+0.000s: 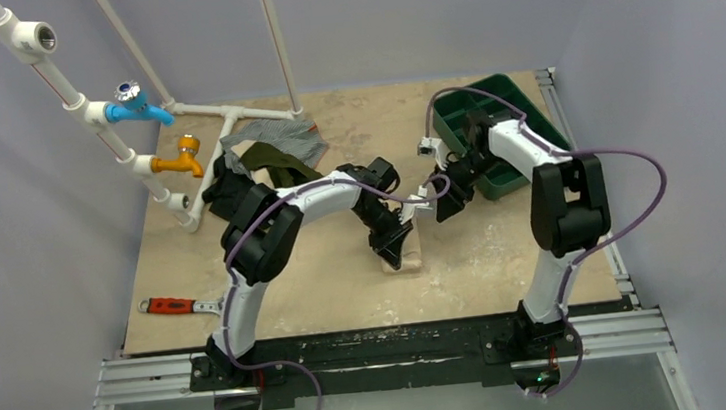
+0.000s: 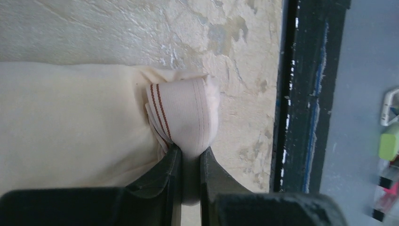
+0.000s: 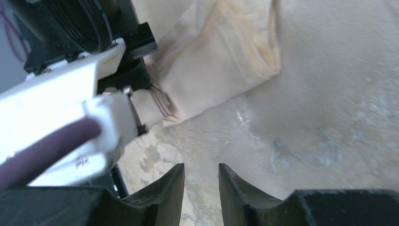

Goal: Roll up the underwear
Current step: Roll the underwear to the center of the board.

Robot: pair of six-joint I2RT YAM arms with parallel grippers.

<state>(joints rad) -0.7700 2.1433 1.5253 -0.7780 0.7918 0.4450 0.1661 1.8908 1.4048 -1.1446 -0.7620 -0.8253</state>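
Left wrist view is showing the left claw [image 2: 190, 155] pressing its fingers onto a bunched fold of the underwear [image 2: 70, 127]. It is pinching the band [image 2: 181, 110], whose red stripes are curling up and over just beyond the fingertips. Past that pinch the rest of the cloth is lying flat on the table [image 2: 244, 56] and spreading away to the picture's left, so its long axis is running sideways from the grip rather than straight ahead of it. Right wrist view is showing the right claw [image 3: 201, 172] hovering low over bare table with its fingers slightly parted and holding nothing. The underwear is lying ahead of it and to its left, near but not touching, with the left arm's wrist sitting over the banded end. From above, the underwear is sitting near the table's middle, mostly hidden under the left claw, and the right claw is hanging just beside it, on the side toward the tray [image 1: 531, 108] at the far right. I am judging that the left arm, being already on the cloth, is the one placed to turn the band end over along the flat length, while the right claw is looking free to steady the far end.
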